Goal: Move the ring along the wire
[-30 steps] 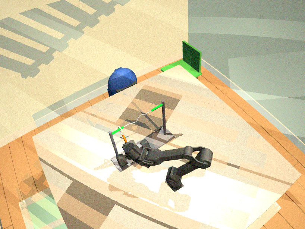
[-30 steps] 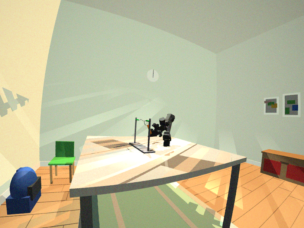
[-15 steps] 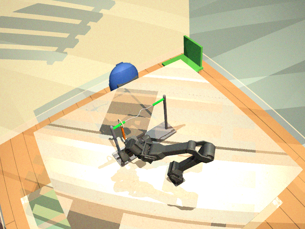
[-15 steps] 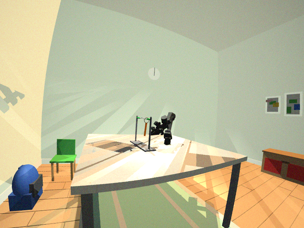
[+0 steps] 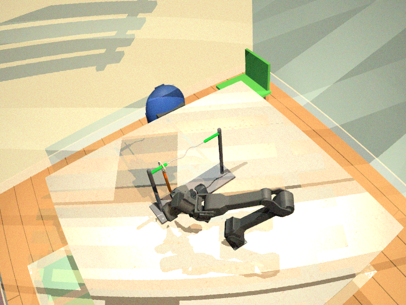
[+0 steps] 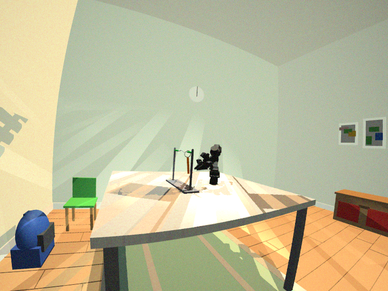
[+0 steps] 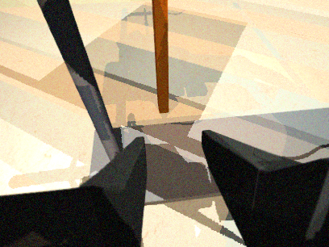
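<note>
Post, dark grey and slanting, at far left of wrist view, near the left fingertip. Orange straight handle next, hanging free ahead of the fingers, untouched, since its thin grey ring sits on the short green wire sleeve beside that post. Dark parallel-jaw gripper partly spread, holding nothing, backed off below the handle tip. Judged: release done, retreat from everything remaining.

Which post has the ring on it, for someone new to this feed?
On the table stands a grey base with two dark posts. The ring's post is nearest the open gripper; unlike the far post, an orange handle hangs beside it.
</note>
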